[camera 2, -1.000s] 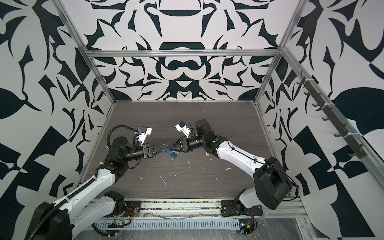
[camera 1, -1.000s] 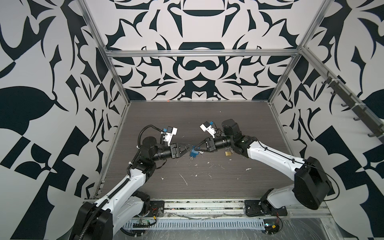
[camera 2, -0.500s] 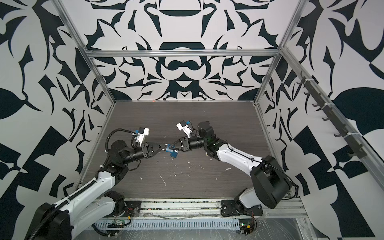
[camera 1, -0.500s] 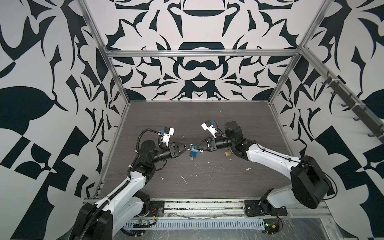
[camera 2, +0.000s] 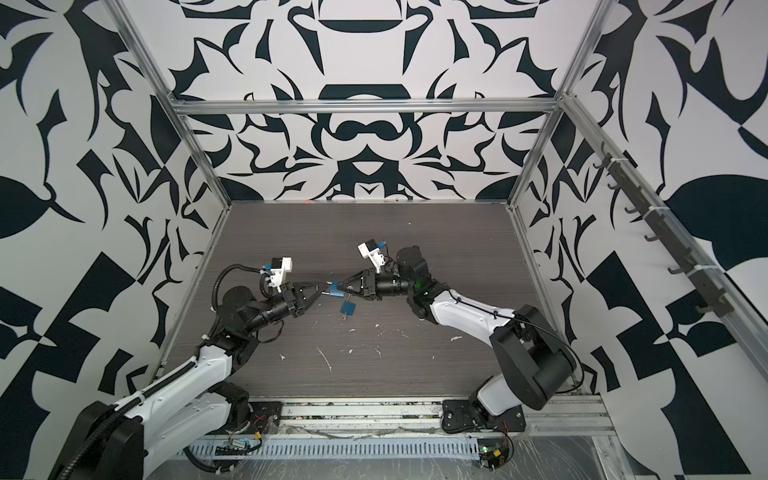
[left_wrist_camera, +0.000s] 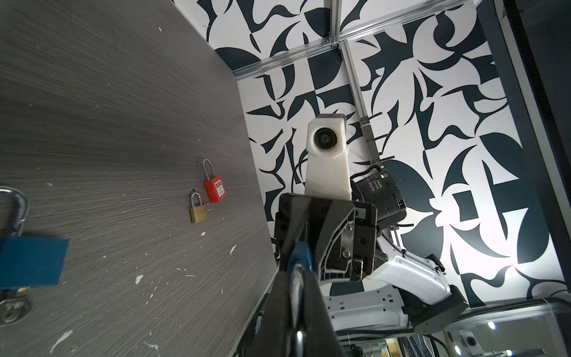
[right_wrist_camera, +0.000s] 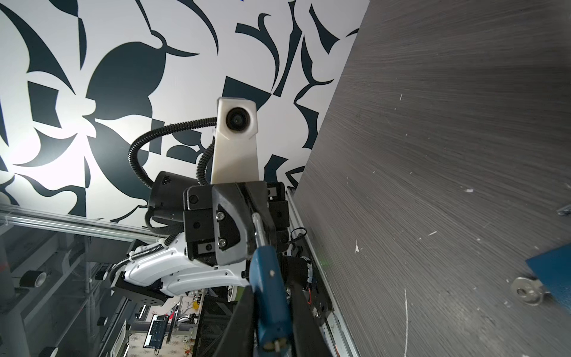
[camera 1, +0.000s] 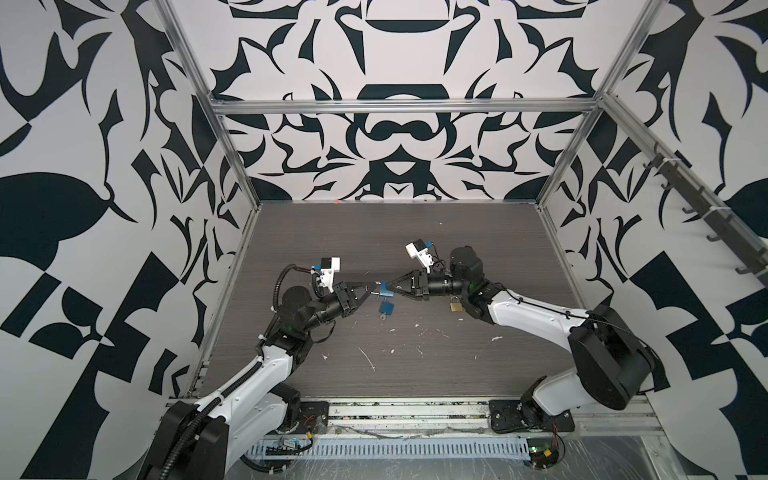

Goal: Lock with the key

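Both top views: my left gripper (camera 1: 371, 290) and right gripper (camera 1: 390, 288) meet nose to nose over the middle of the table (camera 1: 374, 232), holding a blue padlock (camera 1: 384, 292) between them, off the surface. A second blue padlock (camera 1: 388, 308) lies flat just below that spot with the key (camera 1: 382, 317) at its near end. A brass padlock (camera 1: 456, 306) sits under my right wrist.

Left wrist cam: my left fingers (left_wrist_camera: 279, 312) are pinched right down on the silver shackle (left_wrist_camera: 295, 284), basically no gap. Further along the table, the brass padlock (left_wrist_camera: 197, 213) has a red padlock (left_wrist_camera: 215, 191) just beside it.

Right wrist cam: my right fingers (right_wrist_camera: 239, 324) sit narrow on either side of the blue padlock (right_wrist_camera: 268, 287), gripping its body. The key (right_wrist_camera: 525, 290) shows its round silver head at the edge of the second blue padlock (right_wrist_camera: 550, 272). Can't tell how deep it's seated.
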